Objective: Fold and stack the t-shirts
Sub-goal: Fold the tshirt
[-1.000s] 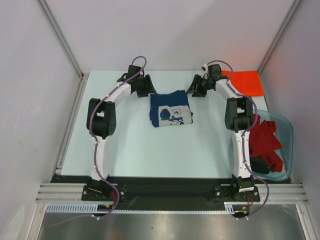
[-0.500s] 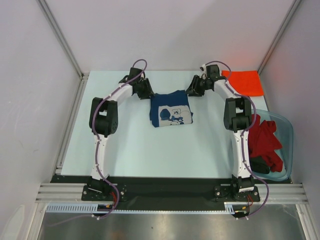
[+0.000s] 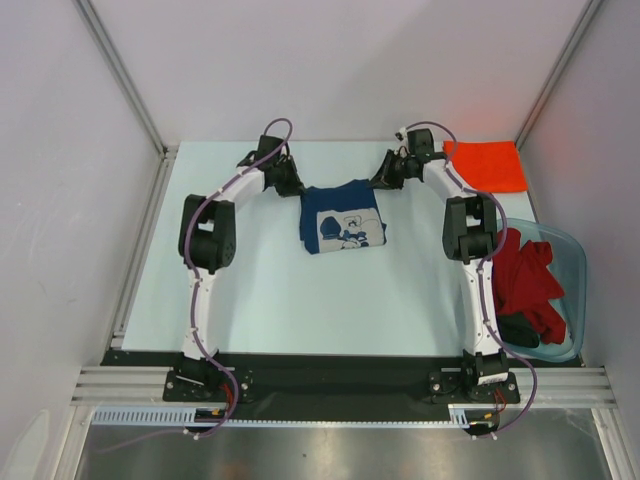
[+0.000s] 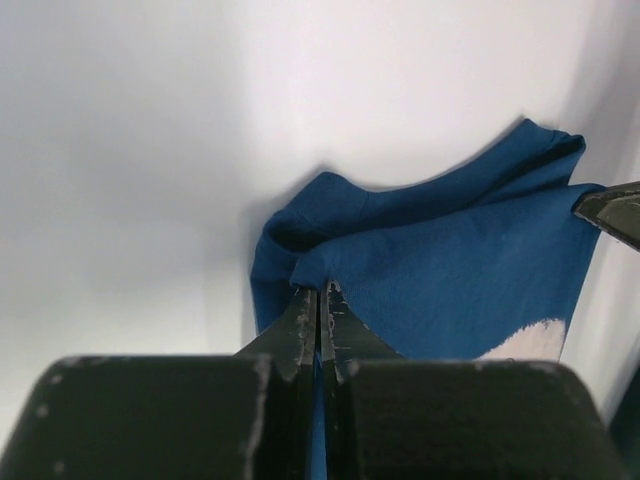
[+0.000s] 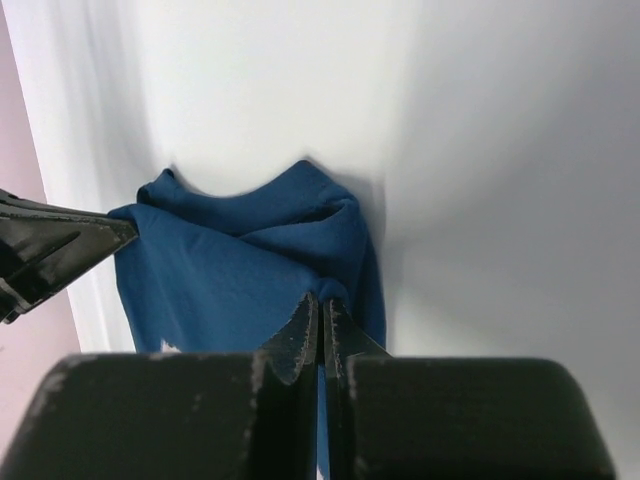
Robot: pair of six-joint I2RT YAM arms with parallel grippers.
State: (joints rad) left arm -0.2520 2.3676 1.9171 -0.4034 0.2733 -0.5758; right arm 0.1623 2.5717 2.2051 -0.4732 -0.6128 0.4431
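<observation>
The navy blue t-shirt [image 3: 342, 218] with a white print lies folded at the middle back of the table. My left gripper [image 3: 296, 187] is at its far left corner and shut on a pinch of the blue cloth [image 4: 450, 280]; the fingertips [image 4: 320, 292] meet with fabric between them. At the far right corner, my right gripper [image 3: 383, 183] is likewise shut on the navy t-shirt [image 5: 230, 270], its tips [image 5: 320, 298] clamped on a fold. A folded orange t-shirt [image 3: 487, 165] lies at the back right. Red t-shirts [image 3: 525, 280] and a dark one [image 3: 520, 330] are in the tub.
A clear bluish plastic tub [image 3: 575, 270] stands at the right edge beside the right arm. White walls with metal rails close in the table on the left, back and right. Each wrist view shows the other gripper's finger [image 4: 610, 212] [image 5: 50, 250] at its edge.
Both grippers have gone from open to shut, each pinching a far corner of the navy t-shirt. The arms have shifted slightly toward the shirt's far edge.
</observation>
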